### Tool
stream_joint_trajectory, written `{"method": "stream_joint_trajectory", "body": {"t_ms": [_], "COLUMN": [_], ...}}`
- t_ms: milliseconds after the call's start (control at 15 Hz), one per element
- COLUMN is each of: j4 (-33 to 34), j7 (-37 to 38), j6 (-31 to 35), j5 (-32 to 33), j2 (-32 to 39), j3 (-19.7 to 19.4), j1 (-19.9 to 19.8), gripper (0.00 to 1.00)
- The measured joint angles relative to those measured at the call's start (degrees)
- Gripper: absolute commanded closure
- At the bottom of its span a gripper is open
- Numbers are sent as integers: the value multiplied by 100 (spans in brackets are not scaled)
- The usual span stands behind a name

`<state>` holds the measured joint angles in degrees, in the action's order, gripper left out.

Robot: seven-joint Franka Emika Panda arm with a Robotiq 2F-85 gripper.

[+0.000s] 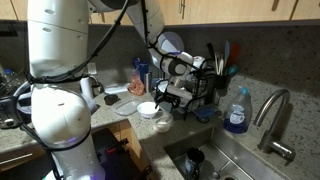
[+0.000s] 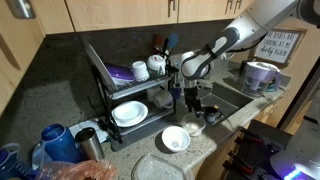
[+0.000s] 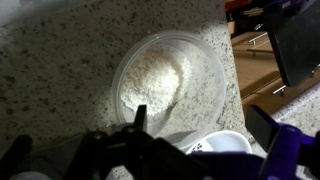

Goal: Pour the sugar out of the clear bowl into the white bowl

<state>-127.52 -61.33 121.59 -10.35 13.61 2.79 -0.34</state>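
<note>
On the stone counter [image 3: 60, 60]: we found the clear bowl [image 3: 208, 90] standing upright, just beside the white bowl [image 2: 168, 145], near the dish rack [image 2: 125, 85].
Sugar [image 3: 158, 78]: it lay as a pale heap inside the clear bowl, banked toward one side.
Gripper [image 3: 200, 110]: it hung directly over the clear bowl with its jaws spread wide, pinching nothing and, as far as we could tell, touching nothing.
Done so far: by our reading, only the approach; the arm stood above the right bowl, and no part of the pour had begun.
Left to do: we judged that the whole job remained, namely taking the clear bowl by its rim, lifting it, carrying it over the white bowl and tipping it.
Wrist view: it showed us the sugar, with the speckled stone visible through the bowl's wall; of the white bowl it gave only a sliver of rim at the lower edge.
Exterior views: both showed us the two bowls side by side under the arm, with the sugar faintly visible in the second.
</note>
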Motion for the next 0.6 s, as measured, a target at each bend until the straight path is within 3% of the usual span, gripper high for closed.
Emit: {"method": "stream_joint_trajectory", "body": {"t_ms": [600], "j4": [39], "j7": [2], "j6": [170], "j5": [54], "j2": [201], "j3": [188], "j1": [27], "gripper": [0]}}
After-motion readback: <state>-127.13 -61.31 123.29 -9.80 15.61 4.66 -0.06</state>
